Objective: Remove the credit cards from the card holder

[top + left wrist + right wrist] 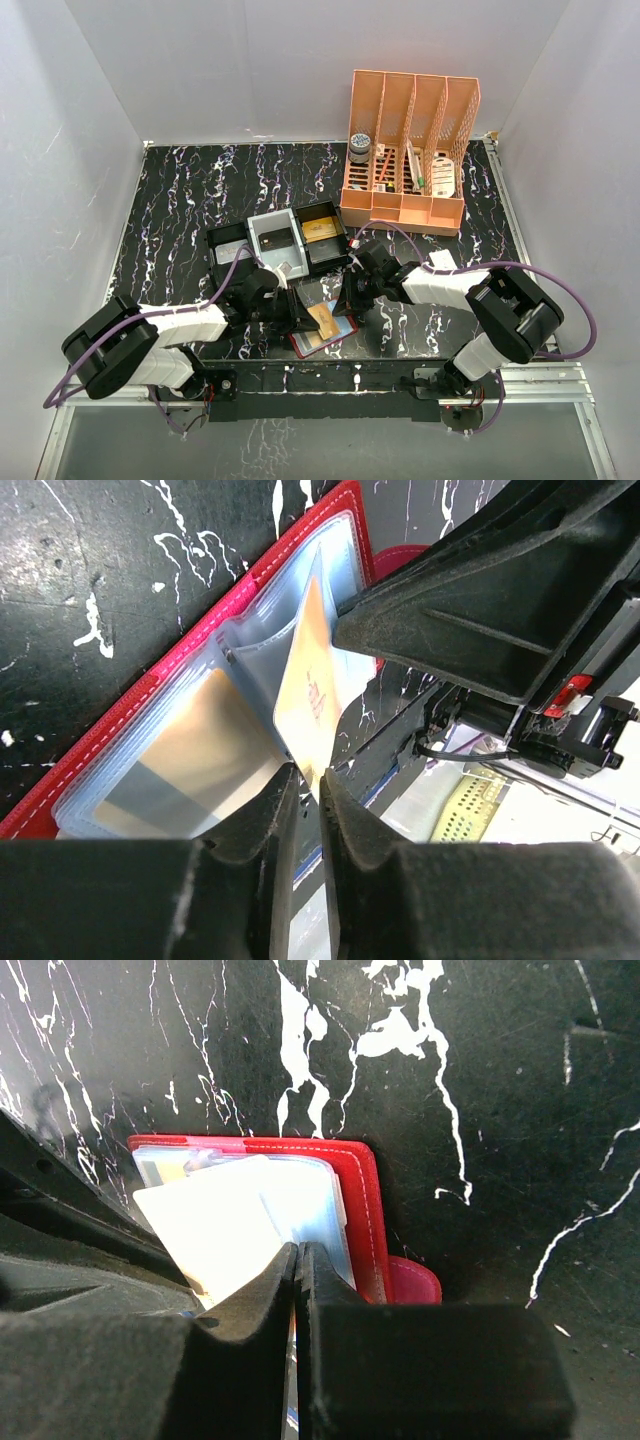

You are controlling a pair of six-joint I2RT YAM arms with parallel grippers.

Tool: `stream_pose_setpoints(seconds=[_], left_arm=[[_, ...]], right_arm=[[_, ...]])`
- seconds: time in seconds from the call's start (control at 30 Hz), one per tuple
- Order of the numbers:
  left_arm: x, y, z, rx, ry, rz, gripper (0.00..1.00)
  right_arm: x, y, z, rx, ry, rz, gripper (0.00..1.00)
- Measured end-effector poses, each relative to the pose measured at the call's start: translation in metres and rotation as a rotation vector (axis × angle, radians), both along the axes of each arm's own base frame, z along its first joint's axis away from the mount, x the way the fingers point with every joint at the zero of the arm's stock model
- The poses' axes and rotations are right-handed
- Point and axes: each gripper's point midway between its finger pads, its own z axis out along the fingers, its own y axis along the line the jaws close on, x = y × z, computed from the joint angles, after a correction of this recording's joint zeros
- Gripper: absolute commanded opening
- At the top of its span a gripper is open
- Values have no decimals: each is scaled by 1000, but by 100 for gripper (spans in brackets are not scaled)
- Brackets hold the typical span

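Note:
The red card holder (pixel 312 346) (pixel 100 730) (pixel 362 1200) lies open near the table's front edge, its clear sleeves facing up. A tan credit card (pixel 322 320) (pixel 310 680) (pixel 210 1225) stands tilted up out of a sleeve. My right gripper (pixel 345 300) (pixel 300 1250) is shut on the clear sleeve beside that card. My left gripper (pixel 304 312) (pixel 308 778) has its jaws a narrow gap apart, with the card's lower corner at its fingertips. Another credit card (pixel 190 750), tan and grey, stays flat inside a sleeve.
A black compartmented tray (pixel 228 248) with a grey insert (pixel 273 235) stands just behind both grippers. An orange rack (pixel 410 150) with small items stands at the back right. The holder's snap tab (pixel 415 1280) sticks out to one side.

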Motion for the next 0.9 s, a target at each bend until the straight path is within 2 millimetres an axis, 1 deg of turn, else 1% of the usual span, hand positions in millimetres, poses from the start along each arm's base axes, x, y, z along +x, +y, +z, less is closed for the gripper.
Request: stream_pose_setpoints(seconds=[0.1, 0.17, 0.33, 0.4, 0.6, 0.8, 0.9], left_arm=[[-1, 0, 1, -5, 3, -6, 17], [-1, -1, 2, -12, 3, -10, 15], [-2, -4, 3, -25, 5, -20, 5], [-2, -4, 1, -21, 10, -21, 4], [-4, 0, -3, -1, 23, -17, 2], [-5, 7, 1, 15, 8, -20, 1], [-6, 9, -1, 28, 11, -25, 0]], right_arm=[[0, 0, 0, 1, 2, -3, 0], [0, 0, 0, 1, 3, -5, 0], [0, 0, 0, 1, 5, -6, 0], [0, 0, 0, 1, 5, -6, 0], [0, 0, 0, -2, 5, -13, 0], [4, -2, 1, -15, -14, -26, 0], [5, -5, 2, -26, -24, -35, 0]])
